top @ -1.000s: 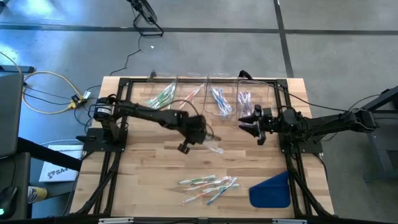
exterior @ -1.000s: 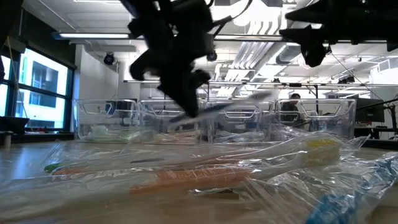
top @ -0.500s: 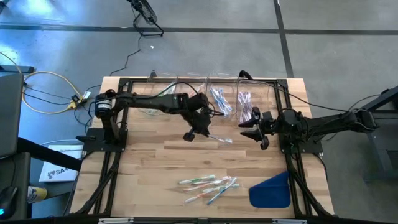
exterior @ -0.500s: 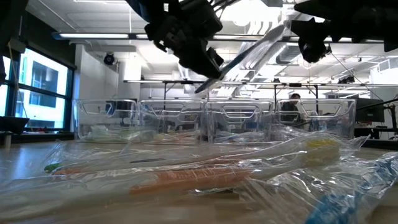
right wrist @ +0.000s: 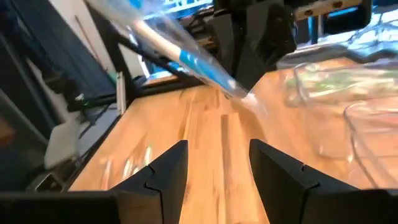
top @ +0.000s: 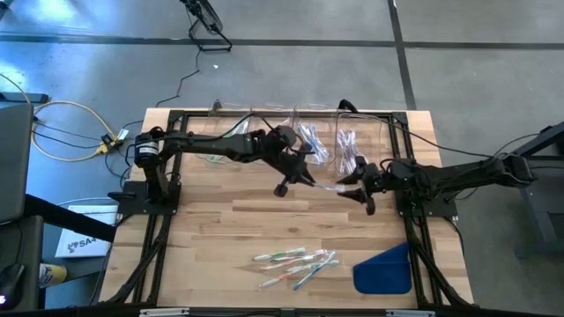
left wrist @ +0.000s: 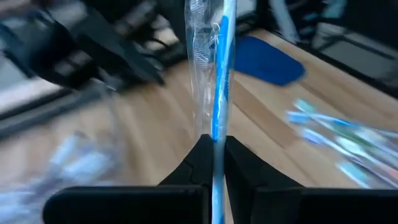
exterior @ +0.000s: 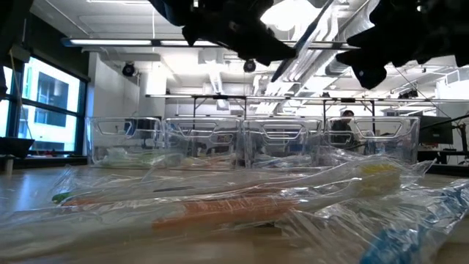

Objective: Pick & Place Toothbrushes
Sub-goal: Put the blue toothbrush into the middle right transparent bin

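Since a second ago the left gripper (top: 302, 173) has swung toward the right gripper (top: 356, 189), fingers clenched on a blue toothbrush (left wrist: 219, 93) in clear wrap. Its free end reaches toward the right fingers (right wrist: 163, 174), which stand spread apart; they should close on it before the left lets go. Beyond both lie the clear bins (top: 304, 141), with the loose toothbrushes (top: 298, 264) on the counter (top: 211, 238) nearer the front.

One wrapped blue toothbrush (top: 324, 185) is held aloft; other toothbrushes (top: 298, 265) lie scattered on the wood.

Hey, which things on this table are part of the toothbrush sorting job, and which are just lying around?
Part of the job:
- blue toothbrush in clear wrapper, clamped in the left tool
- loose pile of wrapped toothbrushes at the table's front
- row of clear plastic bins holding sorted toothbrushes
- right tool, open beside the held brush

Just lying about:
- flat blue cloth-like piece
- yellow cable on the floor
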{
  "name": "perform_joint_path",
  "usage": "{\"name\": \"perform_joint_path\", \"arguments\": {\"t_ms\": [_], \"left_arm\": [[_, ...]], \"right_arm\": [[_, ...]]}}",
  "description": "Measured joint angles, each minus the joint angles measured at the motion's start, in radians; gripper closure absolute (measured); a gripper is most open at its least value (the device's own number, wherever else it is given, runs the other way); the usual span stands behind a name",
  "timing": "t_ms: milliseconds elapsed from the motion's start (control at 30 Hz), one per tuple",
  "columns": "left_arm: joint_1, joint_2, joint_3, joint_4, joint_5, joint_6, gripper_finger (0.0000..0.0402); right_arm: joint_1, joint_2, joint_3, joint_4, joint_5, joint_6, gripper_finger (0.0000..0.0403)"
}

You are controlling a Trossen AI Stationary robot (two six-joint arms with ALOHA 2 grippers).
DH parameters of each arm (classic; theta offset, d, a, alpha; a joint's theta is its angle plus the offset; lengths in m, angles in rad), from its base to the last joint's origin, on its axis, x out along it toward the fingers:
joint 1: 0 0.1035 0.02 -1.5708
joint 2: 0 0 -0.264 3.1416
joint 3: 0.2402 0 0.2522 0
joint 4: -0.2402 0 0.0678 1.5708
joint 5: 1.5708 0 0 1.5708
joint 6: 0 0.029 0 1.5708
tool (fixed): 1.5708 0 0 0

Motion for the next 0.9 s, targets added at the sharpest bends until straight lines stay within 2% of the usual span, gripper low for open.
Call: {"name": "perform_joint_path", "arguments": {"t_ms": [200, 367, 433, 700, 900], "left_arm": [[-0.016, 0.0, 0.0, 0.071, -0.156, -0.001, 0.039], [-0.026, 0.0, 0.0, 0.072, -0.212, -0.004, 0.039], [-0.028, -0.001, 0.0, 0.073, -0.243, -0.004, 0.039], [-0.032, -0.001, 0.0, 0.073, -0.281, -0.004, 0.039], [-0.032, -0.001, 0.0, 0.073, -0.282, -0.003, 0.039]], "right_arm": [[0.0, 0.03, 0.0, 0.15, 0.032, -0.076, 0.0237], [0.0, 0.064, 0.0, 0.236, 0.102, -0.126, 0.0237], [0.0, 0.084, 0.0, 0.266, 0.099, -0.135, 0.0237], [0.0, 0.182, 0.0, 0.4, 0.098, -0.135, 0.0243], [0.0, 0.216, 0.0, 0.437, 0.102, -0.135, 0.0297]]}}
